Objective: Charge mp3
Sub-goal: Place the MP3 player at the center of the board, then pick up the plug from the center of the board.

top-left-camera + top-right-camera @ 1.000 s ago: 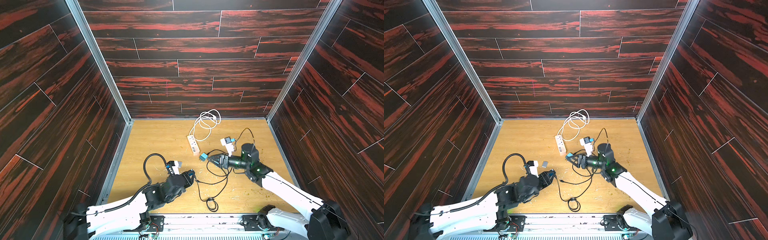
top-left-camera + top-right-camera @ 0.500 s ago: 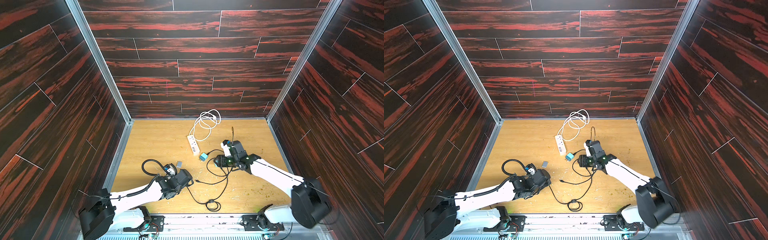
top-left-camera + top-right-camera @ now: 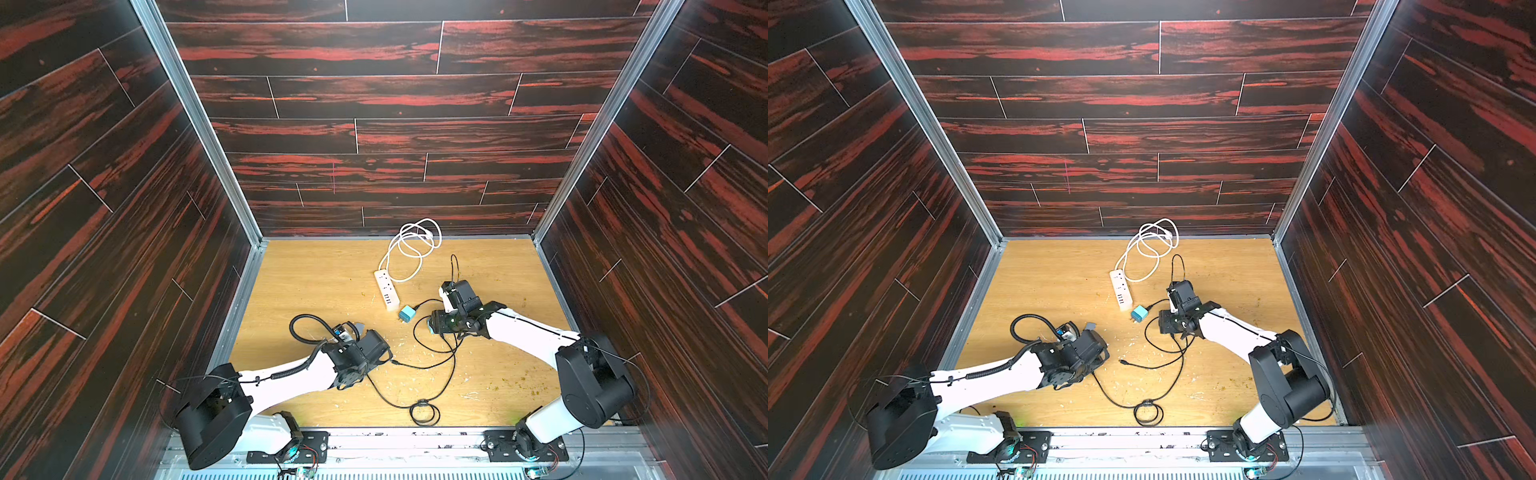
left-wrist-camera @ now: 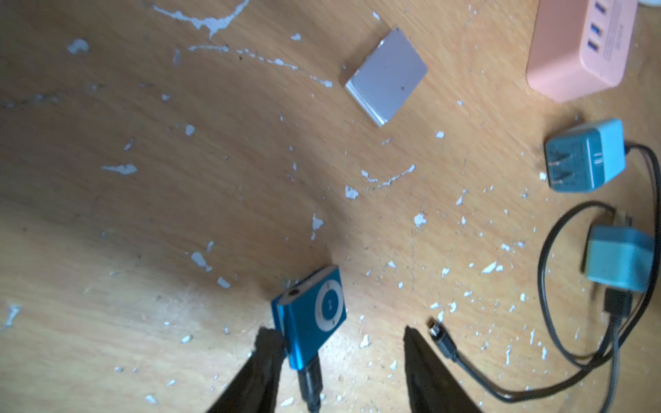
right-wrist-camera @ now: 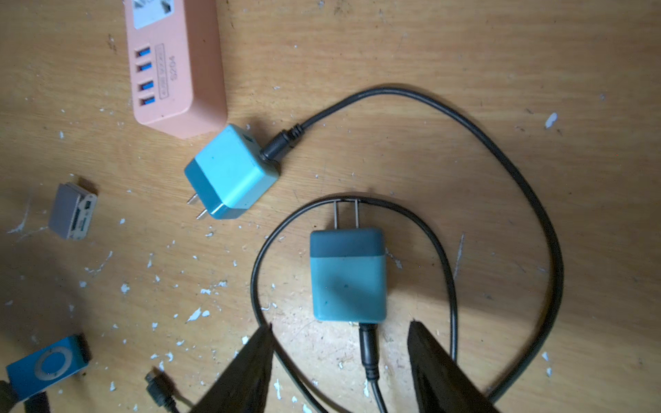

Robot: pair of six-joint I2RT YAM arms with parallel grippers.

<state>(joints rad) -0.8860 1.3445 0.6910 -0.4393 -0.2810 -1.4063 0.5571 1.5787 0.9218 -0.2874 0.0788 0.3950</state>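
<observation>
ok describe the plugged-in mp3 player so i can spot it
On the wooden table, look at the tips of the left gripper. The small blue square player with a white control ring lies there, a black cable plugged into it; the grey player farther off has none.

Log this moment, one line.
left fingers: open, touching blue player | player: cable in | right fingers: open at charger | charger: not in power strip

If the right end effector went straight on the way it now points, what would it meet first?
Probably the nearer teal charger, just ahead of the open right end effector; height above it is unclear.
</observation>
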